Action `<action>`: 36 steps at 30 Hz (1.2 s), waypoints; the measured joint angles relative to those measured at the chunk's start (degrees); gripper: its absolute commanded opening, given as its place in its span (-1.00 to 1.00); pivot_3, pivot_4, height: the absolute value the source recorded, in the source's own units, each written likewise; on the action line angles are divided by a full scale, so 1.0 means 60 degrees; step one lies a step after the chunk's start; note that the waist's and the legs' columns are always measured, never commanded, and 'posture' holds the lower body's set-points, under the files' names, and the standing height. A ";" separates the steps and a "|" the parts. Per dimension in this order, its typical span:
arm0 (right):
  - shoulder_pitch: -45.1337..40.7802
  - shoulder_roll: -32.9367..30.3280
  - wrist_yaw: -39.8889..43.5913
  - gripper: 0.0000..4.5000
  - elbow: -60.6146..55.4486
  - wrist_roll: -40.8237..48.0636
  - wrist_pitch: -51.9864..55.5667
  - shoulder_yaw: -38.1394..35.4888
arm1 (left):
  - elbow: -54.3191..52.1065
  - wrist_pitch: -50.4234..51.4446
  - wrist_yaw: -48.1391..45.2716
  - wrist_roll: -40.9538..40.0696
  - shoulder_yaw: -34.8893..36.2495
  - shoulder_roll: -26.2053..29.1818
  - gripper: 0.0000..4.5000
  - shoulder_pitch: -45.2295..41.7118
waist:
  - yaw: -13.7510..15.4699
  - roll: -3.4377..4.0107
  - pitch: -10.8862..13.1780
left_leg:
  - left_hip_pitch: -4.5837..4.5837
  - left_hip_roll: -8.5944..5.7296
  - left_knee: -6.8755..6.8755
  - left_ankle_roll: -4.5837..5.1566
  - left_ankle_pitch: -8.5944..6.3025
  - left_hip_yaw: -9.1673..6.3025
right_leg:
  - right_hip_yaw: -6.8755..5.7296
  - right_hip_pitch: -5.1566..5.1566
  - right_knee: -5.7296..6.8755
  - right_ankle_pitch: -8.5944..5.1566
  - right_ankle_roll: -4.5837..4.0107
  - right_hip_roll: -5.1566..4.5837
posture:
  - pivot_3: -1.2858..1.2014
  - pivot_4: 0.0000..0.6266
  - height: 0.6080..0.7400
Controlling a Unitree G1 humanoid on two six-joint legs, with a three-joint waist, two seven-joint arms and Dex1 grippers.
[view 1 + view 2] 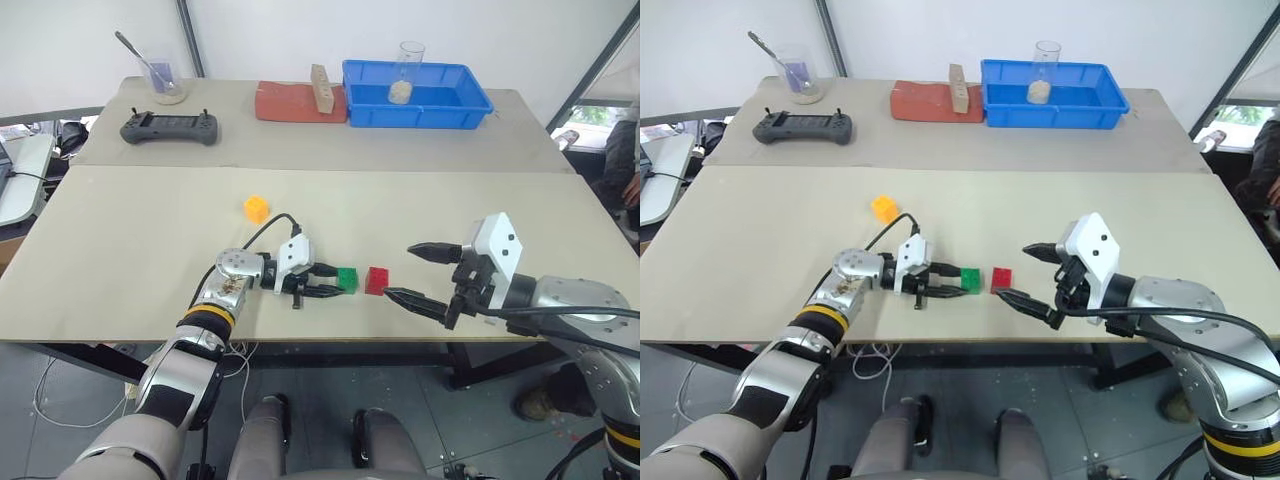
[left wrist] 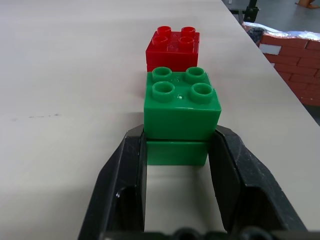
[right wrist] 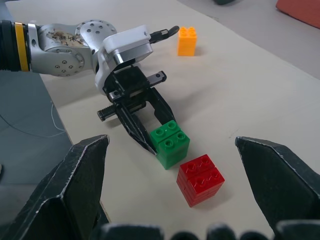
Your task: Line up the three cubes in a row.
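Three cubes: small studded plastic bricks on the beige table (image 1: 150, 260)
Left gripper (image 1: 338, 283): clenched on the green cube (image 1: 347, 279)
Red cube (image 1: 377, 280): just beside green
Yellow-orange cube (image 1: 256, 208): well apart, farther back
Right gripper (image 1: 412, 272): fingers spread wide, near red, holding nothing

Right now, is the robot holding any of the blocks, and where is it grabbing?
Yes. The left claw is shut on the green cube, pinching its two opposite sides low down. The right claw is open and holds nothing.

Three cubes sit on the table: one green cube (image 1: 347, 278), one red cube (image 1: 377, 280), one yellow-orange cube (image 1: 256, 208).
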 measured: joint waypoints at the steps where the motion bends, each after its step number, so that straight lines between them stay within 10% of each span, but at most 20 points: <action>1: -0.0064 0.0000 -0.0002 1.00 -0.0006 0.0024 0.0001 0.0009 | 0.0051 -0.0001 0.0004 0.0003 0.0013 -0.0010 -0.44 -0.0014 | -0.0001 0.0000 0.0000 | 0.0000 0.0000 0.0000 0.0001 0.0000 0.0000 | 0.0000 0.0000 0.0000 0.0000 0.0000 0.0001 | 0.03 -0.52 1.00; 9: -0.0301 0.0000 -0.0089 1.00 -0.0059 0.0204 0.0002 0.0072 | 0.0210 0.0068 -0.0098 0.0016 0.0137 -0.0006 0.97 -0.0048 | -0.0007 0.0000 0.0000 | 0.0000 0.0001 0.0001 0.0000 0.0000 -0.0003 | 0.0000 -0.0001 0.0003 0.0000 0.0000 0.0004 | 0.03 -0.52 1.00; 17: -0.0735 0.0103 -0.0106 1.00 0.0077 0.0205 0.0001 0.0350 | -0.2169 0.1546 -0.0079 -0.0465 0.0845 0.1119 0.97 0.0894 | -0.0122 0.0001 0.0000 | 0.0005 0.0010 -0.0005 0.0012 0.0007 -0.0008 | 0.0005 -0.0010 0.0026 0.0003 0.0005 0.0010 | 0.03 -0.52 1.00; 25: -0.2012 0.0847 -0.0410 1.00 0.0336 0.0365 0.0089 0.0830 | -0.5548 0.3152 0.4624 -0.0617 0.2730 0.0757 0.97 0.3518 | -0.0070 0.0001 0.0000 | 0.0010 0.0010 -0.0002 0.0009 0.0006 -0.0015 | -0.0001 -0.0004 0.0033 0.0010 0.0020 0.0006 | 0.03 -0.52 1.00; 36: -0.2594 0.0963 -0.0359 1.00 0.0860 0.0180 0.0099 0.1477 | -0.3051 0.2297 0.7433 0.0150 0.3124 0.0949 0.97 0.1968 | -0.0001 -0.0001 0.0000 | 0.0007 0.0006 -0.0001 -0.0041 -0.0024 0.0003 | -0.0009 -0.0009 0.0031 0.0013 0.0011 0.0000 | 0.03 -0.52 1.00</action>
